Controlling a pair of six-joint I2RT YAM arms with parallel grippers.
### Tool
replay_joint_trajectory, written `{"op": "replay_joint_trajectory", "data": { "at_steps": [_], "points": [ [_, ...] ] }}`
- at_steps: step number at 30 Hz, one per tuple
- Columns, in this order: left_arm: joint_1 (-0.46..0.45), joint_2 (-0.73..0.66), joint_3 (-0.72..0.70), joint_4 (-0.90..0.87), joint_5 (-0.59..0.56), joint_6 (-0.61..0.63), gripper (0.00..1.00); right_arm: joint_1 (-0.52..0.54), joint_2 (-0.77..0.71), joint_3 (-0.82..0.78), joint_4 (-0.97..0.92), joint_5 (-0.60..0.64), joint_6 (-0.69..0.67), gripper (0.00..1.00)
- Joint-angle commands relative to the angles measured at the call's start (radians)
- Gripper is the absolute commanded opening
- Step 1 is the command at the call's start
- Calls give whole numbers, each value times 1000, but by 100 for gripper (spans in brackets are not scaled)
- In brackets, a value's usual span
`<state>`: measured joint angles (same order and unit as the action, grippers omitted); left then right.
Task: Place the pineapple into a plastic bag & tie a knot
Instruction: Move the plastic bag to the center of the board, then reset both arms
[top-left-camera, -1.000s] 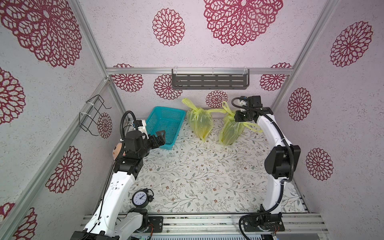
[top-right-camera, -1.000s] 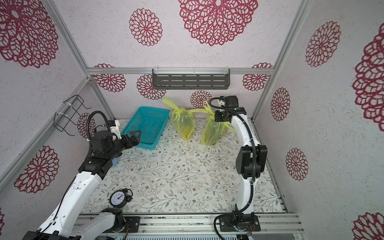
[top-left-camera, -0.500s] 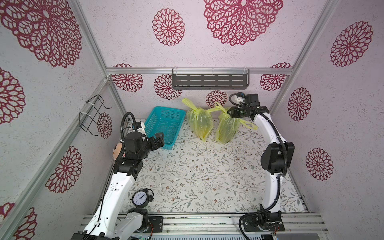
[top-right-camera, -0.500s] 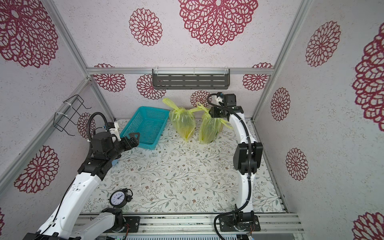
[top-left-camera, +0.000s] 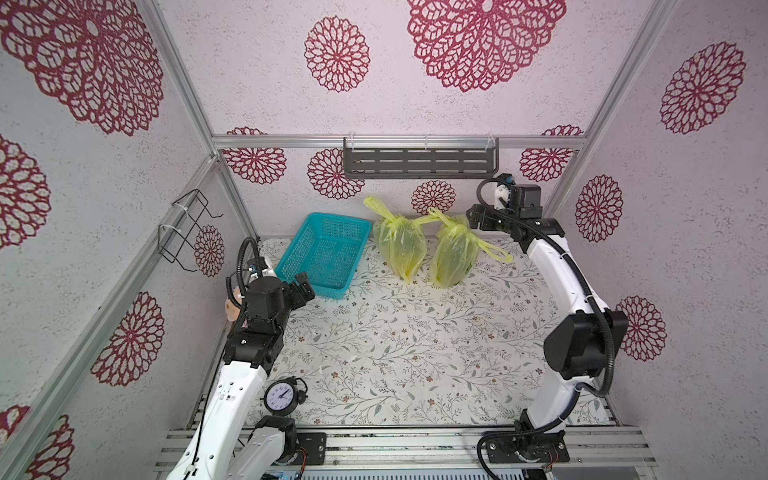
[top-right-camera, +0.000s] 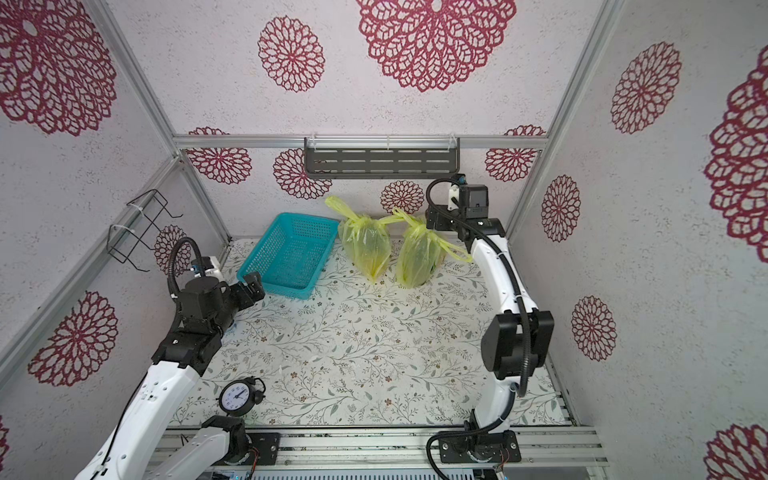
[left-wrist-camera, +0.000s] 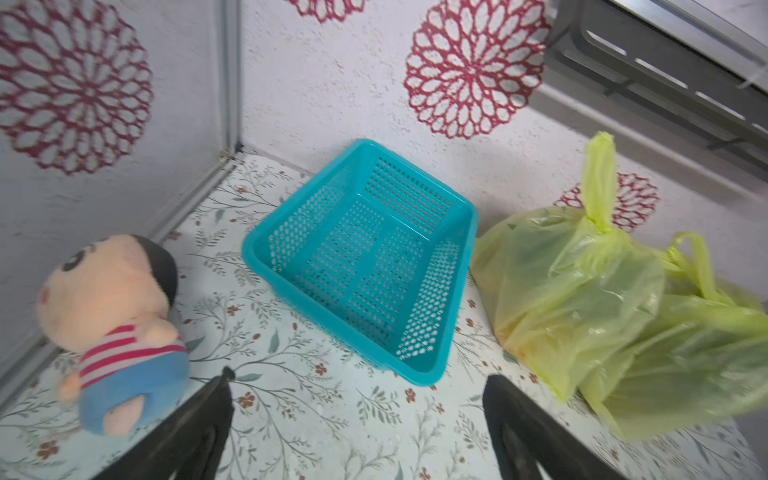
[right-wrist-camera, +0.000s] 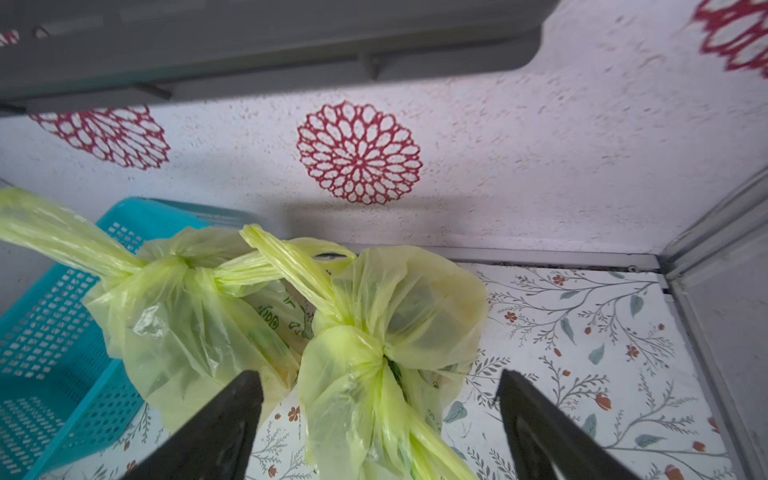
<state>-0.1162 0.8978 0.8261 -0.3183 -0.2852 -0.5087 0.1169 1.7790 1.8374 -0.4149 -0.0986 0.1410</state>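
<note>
Plastic bag (top-left-camera: 453, 255), yellow-green and knotted at the top, stands upright on the table (top-left-camera: 395, 353), second to the right of the teal basket (top-left-camera: 338, 217) in both top views. A matching knotted bag (top-left-camera: 399, 245) stands between them, just beside the basket's right wall, and one of its handles reaches across to the first bag. The pineapple appears only as darker green and yellow shapes through the film, so which bag holds it cannot be told.

The right gripper (right-wrist-camera: 380, 376) hangs over the first bag with its jaws wide. The knot and one twisted handle lie between the fingers (right-wrist-camera: 224, 415), ungripped. The left gripper (left-wrist-camera: 359, 377), also wide and holding nothing, hovers at the basket's near left corner.

Basket and bags sit close to the back wall. In front of the basket, a broad stretch of floral table lies open. A plush doll (left-wrist-camera: 112, 324) lies left of the basket by the side wall. A clock (top-left-camera: 280, 397) stands well in front of the basket at the table's near edge. A grey shelf (top-left-camera: 419, 162) hangs on the back wall, above and right of the basket.
</note>
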Motion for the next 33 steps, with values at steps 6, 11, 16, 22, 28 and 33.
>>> {"op": "replay_joint_trajectory", "data": {
  "at_steps": [6,11,16,22,28,33],
  "points": [
    [13,-144,-274,202,-434,49,97,-16,-422,-577,371,489,130,99],
    [19,-180,-438,410,-465,131,97,-28,-680,-1067,631,689,177,99],
    [36,-91,-526,646,-339,296,97,-32,-785,-1403,830,678,72,99],
    [93,95,-556,815,-156,355,97,-33,-709,-1552,1049,625,-18,99],
    [119,244,-557,969,13,419,97,-33,-546,-1614,1329,498,-103,99],
    [173,337,-524,1040,107,433,97,-45,-414,-1610,1506,407,-140,99]
  ]
}}
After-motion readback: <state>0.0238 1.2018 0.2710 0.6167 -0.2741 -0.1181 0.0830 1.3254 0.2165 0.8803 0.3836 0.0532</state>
